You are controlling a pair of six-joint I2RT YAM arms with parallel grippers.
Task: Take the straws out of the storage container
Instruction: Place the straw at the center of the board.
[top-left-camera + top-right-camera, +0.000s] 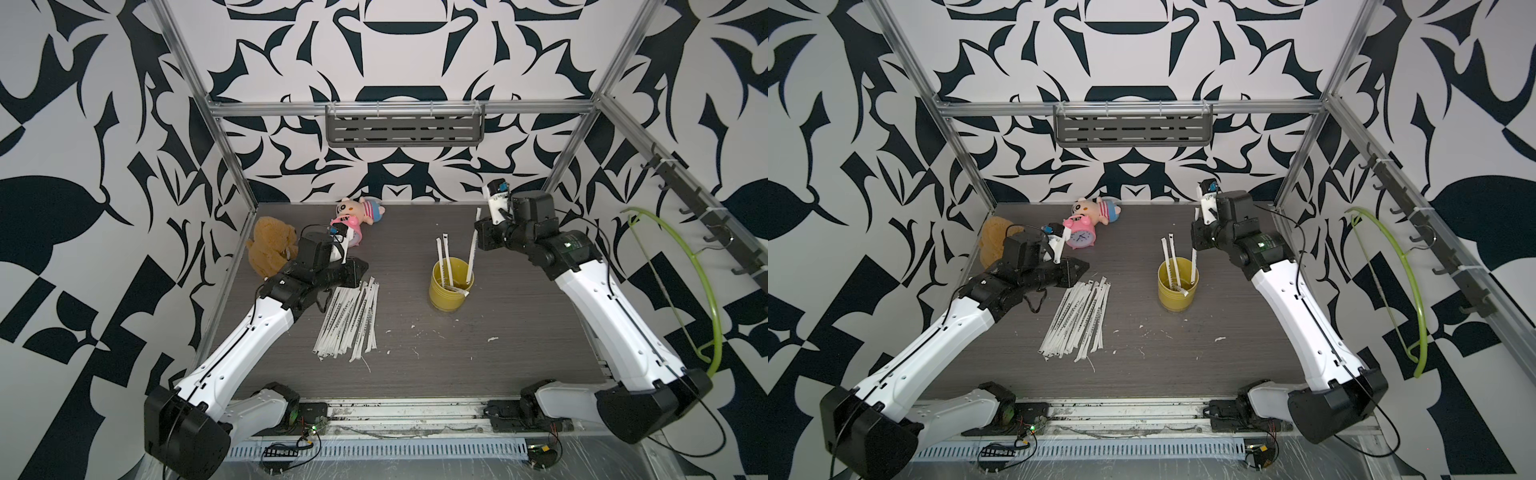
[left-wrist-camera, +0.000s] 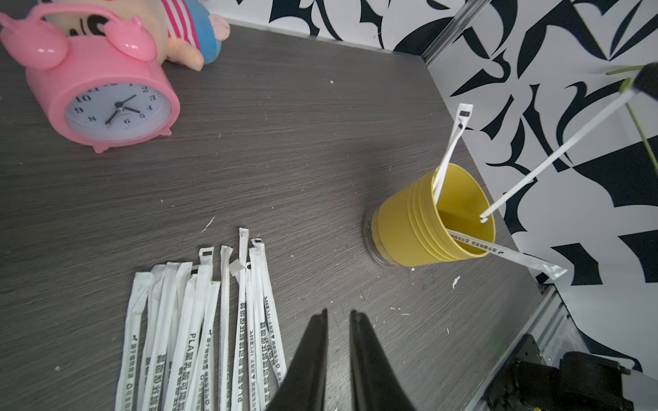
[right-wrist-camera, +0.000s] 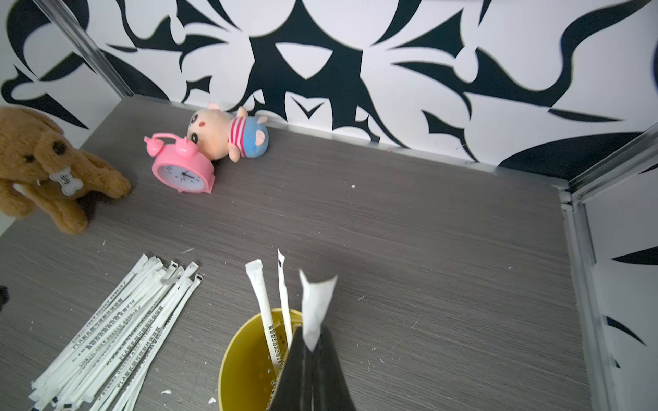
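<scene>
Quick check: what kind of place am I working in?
Probably a lab robot test cell, not a home: silver aluminium frame posts, black-and-white patterned wall panels and a grey wood-grain tabletop.

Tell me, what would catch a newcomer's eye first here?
A yellow cup stands mid-table with a few standing straws poking out, and the right tool pinches one held straw near its top end. A pile of straws lies flat beside the left arm. At the back sit a pink alarm clock, a plush pig and a plush dog.
</scene>
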